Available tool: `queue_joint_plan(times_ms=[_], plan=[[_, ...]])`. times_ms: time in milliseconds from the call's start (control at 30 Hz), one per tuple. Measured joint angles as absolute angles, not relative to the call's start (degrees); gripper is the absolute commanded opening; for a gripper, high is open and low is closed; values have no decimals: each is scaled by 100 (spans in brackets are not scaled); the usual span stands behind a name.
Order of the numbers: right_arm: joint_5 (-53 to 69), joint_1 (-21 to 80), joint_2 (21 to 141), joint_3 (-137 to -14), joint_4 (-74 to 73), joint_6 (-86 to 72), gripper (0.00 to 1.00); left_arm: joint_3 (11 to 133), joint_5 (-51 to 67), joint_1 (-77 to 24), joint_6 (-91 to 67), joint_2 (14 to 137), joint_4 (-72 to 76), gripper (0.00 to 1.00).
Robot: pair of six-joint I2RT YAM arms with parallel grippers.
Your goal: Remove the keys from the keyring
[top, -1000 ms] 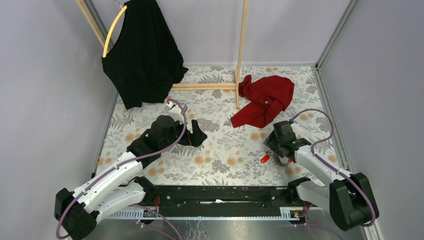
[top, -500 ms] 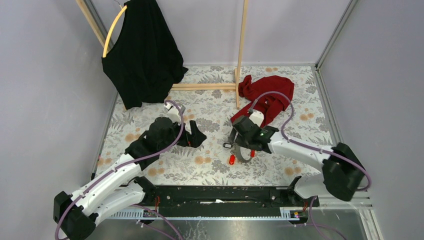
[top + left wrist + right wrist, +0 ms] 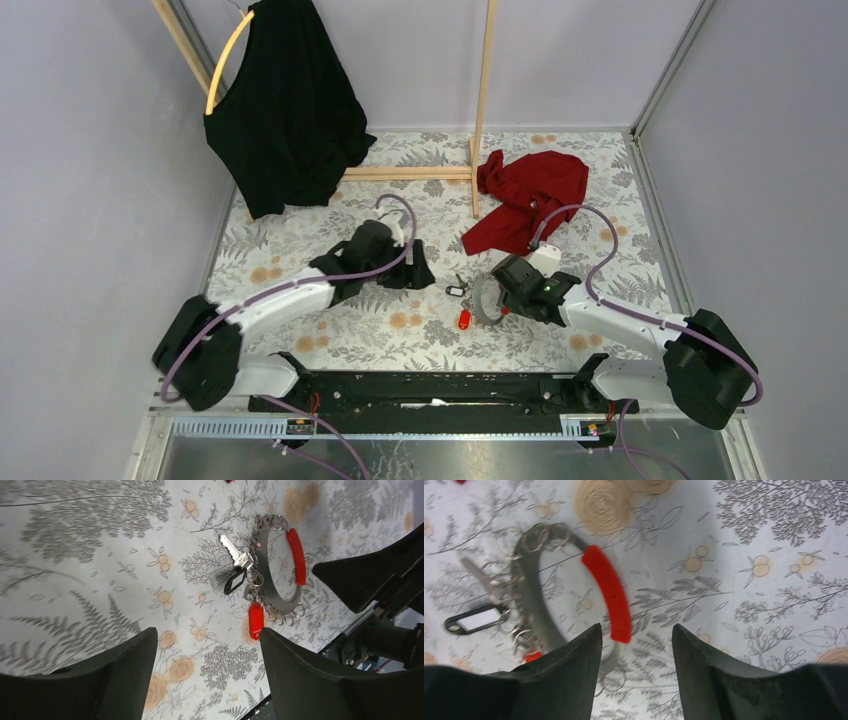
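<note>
The keyring (image 3: 272, 587) is a grey strap loop with a red section (image 3: 608, 592), lying flat on the floral tablecloth at mid-table (image 3: 484, 300). Several small rings hang on it with the keys: a silver key (image 3: 231, 547), a black-framed tag (image 3: 234, 582) (image 3: 471, 621) and a red tag (image 3: 255, 620) (image 3: 464, 321). My left gripper (image 3: 206, 632) (image 3: 420, 268) hovers open just left of the loop, with only cloth between its fingers. My right gripper (image 3: 636, 627) (image 3: 503, 293) is open over the loop's right side. The red section's end lies between its fingertips, and one finger hides part of the strap.
A crumpled red cloth (image 3: 530, 195) lies behind the right gripper. A wooden rack post (image 3: 483, 110) and its base bar (image 3: 405, 173) stand at the back. A black garment (image 3: 285, 110) on a yellow hanger (image 3: 225, 60) hangs at back left. Grey walls close in both sides.
The right arm brought the keyring from the right side to mid-table, where it now lies flat. The left arm swung right towards it, and its jaws narrowed a little.
</note>
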State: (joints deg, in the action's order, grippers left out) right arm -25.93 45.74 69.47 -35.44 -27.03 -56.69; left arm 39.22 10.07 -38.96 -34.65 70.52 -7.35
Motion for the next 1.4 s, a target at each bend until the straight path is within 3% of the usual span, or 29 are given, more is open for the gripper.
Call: queue_joint_plan(times_ms=[300,600,733,933,1067,1233,1400], plan=[[-2283,4182,7070,-3033,-1953,-5304,56,5129,1048,-4521,-3245,9065,-395,71],[-1933,4171,7137,-3000,-1415,-5098,56,5771,967,-4751,-2954,10245,-338,66],[-1776,4158,7199,-2987,-1149,-5059,53,5953,1048,-4888,-2993,10453,-237,51],[-1347,4042,7218,-2950,-862,-5006,48,5968,996,-4980,-3304,10626,-134,15],[-1011,3968,6901,-2952,-867,-4965,52,5861,790,-4969,-3524,10512,36,0],[-864,3924,6114,-3048,-976,-4895,69,5325,784,-4810,-3767,10304,506,0],[-585,3769,5918,-2718,-716,-4838,75,4641,1302,-4482,-4060,10125,1326,0]])
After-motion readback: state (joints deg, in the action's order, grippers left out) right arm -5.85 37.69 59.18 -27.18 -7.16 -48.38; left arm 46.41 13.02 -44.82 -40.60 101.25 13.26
